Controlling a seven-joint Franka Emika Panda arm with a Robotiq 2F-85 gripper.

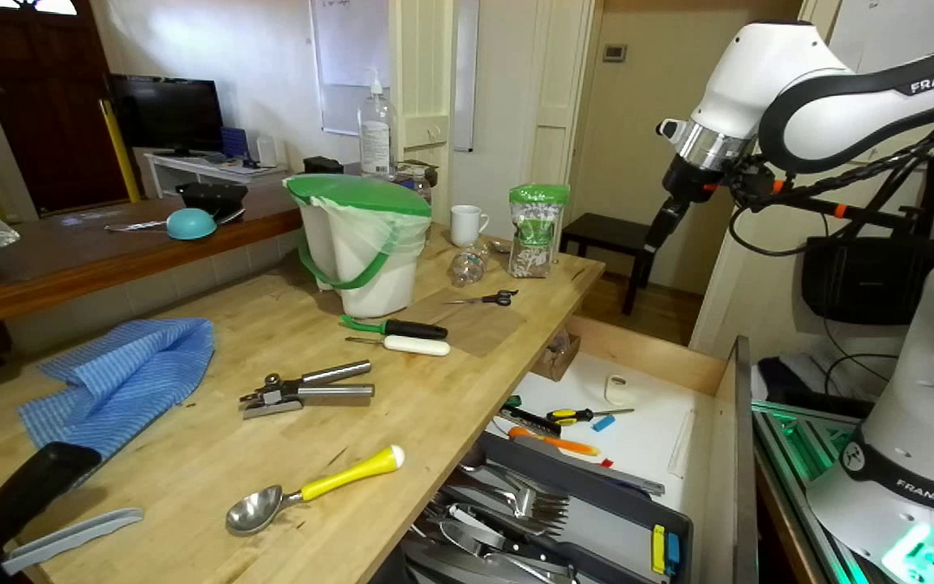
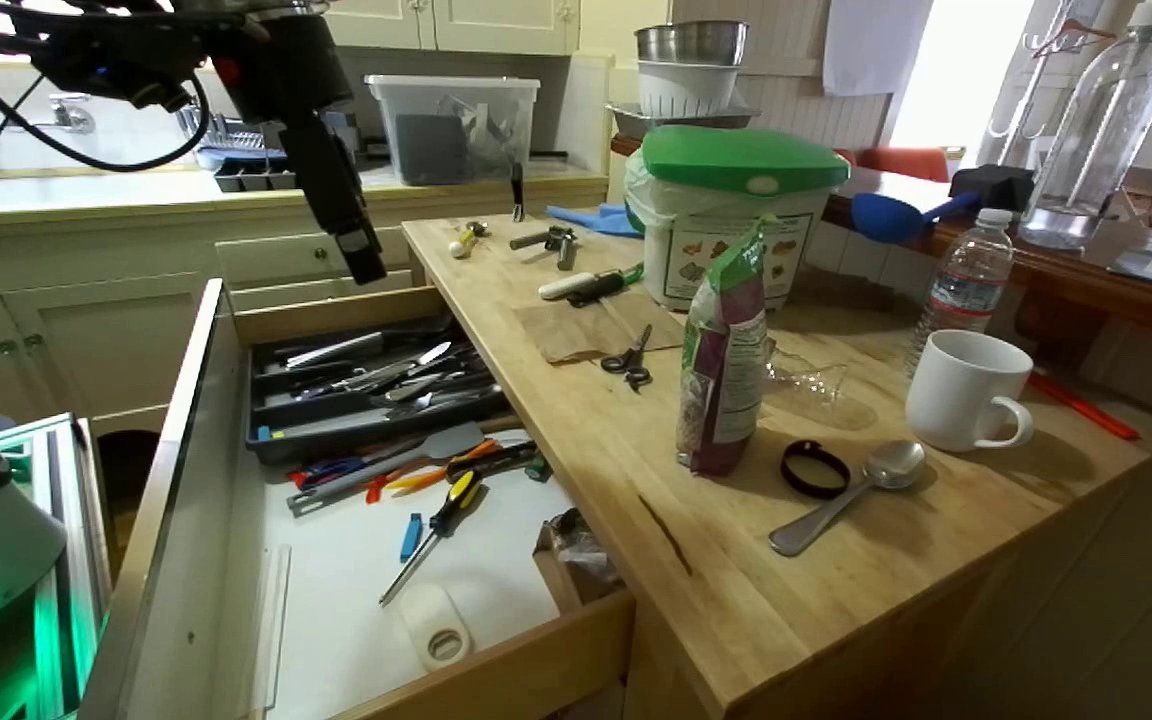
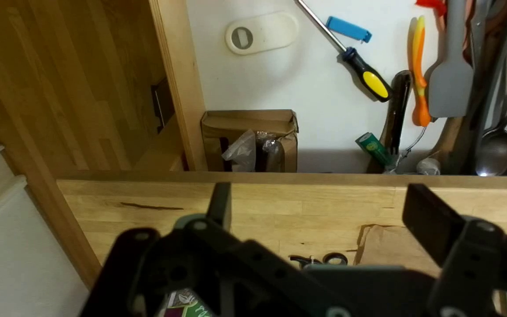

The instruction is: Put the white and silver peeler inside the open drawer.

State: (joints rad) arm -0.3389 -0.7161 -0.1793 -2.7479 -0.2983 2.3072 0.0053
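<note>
The white and silver peeler lies on the wood counter, its white handle [image 1: 417,345] beside a green and black tool [image 1: 414,329]. The peeler also shows in an exterior view [image 2: 566,286]. In the wrist view I cannot make it out. The open drawer [image 1: 744,462] is pulled out below the counter edge; its front panel shows in an exterior view [image 2: 161,470] and its white floor in the wrist view [image 3: 253,83]. My gripper [image 3: 317,207] is open and empty, high above the drawer and counter edge. It also shows in both exterior views [image 1: 655,238] [image 2: 364,260], apart from the peeler.
A white bucket with a green lid [image 1: 370,243] and an upright bag [image 2: 721,370] stand on the counter. Scissors [image 1: 499,298], a can opener [image 1: 313,391] and a yellow-handled scoop [image 1: 353,474] lie there. The drawer holds a dark cutlery tray [image 2: 261,440], a screwdriver [image 2: 451,510] and a cardboard box [image 3: 249,121].
</note>
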